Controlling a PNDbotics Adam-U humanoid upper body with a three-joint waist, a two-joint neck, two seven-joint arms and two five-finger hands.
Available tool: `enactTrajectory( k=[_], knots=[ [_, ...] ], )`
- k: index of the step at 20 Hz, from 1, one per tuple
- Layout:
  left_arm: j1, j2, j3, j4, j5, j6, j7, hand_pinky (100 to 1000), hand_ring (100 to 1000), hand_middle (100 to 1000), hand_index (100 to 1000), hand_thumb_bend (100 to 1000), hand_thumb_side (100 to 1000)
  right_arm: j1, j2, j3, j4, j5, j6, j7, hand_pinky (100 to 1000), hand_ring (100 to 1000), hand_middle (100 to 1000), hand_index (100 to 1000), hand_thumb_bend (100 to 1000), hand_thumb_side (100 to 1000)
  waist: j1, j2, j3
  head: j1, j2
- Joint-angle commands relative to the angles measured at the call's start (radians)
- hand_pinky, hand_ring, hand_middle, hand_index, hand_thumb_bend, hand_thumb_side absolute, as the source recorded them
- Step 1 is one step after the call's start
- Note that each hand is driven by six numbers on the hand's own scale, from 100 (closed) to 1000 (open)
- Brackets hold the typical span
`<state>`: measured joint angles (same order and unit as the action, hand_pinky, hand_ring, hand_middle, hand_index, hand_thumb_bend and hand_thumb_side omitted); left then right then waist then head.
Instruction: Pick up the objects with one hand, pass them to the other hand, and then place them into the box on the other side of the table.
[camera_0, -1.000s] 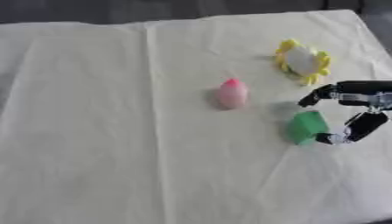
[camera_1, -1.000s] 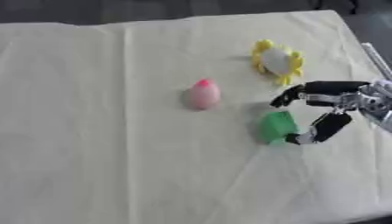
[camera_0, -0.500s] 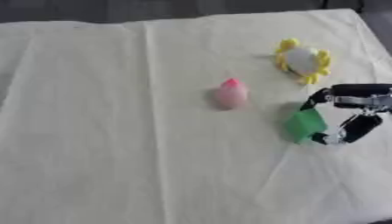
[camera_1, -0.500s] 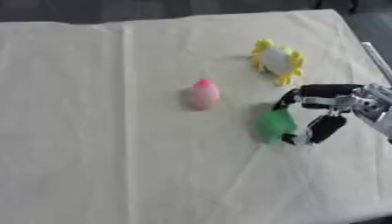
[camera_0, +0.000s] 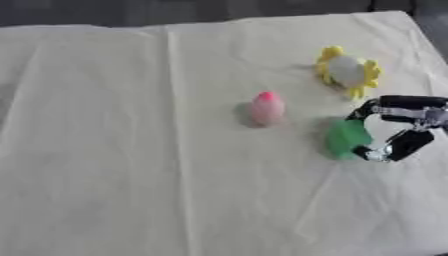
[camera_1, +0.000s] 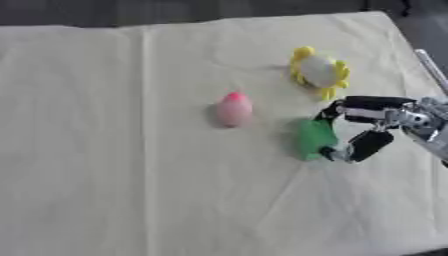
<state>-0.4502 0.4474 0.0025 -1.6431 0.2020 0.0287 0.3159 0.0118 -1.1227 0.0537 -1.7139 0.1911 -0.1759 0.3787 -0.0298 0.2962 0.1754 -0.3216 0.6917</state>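
Right now your right hand is the only one in view, coming in from the right edge with its fingers curled around the green object: one finger reaches over the top and another hooks in below, so the green piece sits in the crook between them, just to the hand's left. It looks closed on the piece (though whether it has left the cloth I cannot tell). The green object is a block about as wide as it is long, and your fingers hold it from its far and near sides, which should suit a lift.

Your left hand shows in neither view, so the handover calls for a carry leftward across the pale yellow tablecloth. That side is broad and bare, with plenty of room to meet the other hand.

A little farther and to the left stands the pink egg-shaped toy, apart from the green one but close enough that you should rise before you sweep left. Farther still, right of centre, lies the yellow flower-shaped toy with a white centre, just beyond your hand. No box is visible.
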Motion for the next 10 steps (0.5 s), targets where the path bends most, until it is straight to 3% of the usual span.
enactTrajectory(
  k=[1, 10],
  knots=[
    [-0.015, 0.024, 0.006, -0.019, 0.004, 0.0, -0.001, 733, 699, 632, 755, 100, 795, 0.004, -0.023, -0.015, -0.019, -0.027, 0.016, -0.023, 876, 663, 445, 571, 100, 294, 0.011, -0.007, -0.003, -0.006, -0.014],
    [-0.008, 0.033, 0.007, -0.023, 0.005, 0.001, 0.001, 732, 700, 632, 755, 100, 788, 0.01, -0.038, -0.065, -0.1, -0.144, 0.037, -0.093, 871, 637, 400, 520, 100, 214, 0.015, -0.027, -0.019, 0.002, -0.007]
  ],
)
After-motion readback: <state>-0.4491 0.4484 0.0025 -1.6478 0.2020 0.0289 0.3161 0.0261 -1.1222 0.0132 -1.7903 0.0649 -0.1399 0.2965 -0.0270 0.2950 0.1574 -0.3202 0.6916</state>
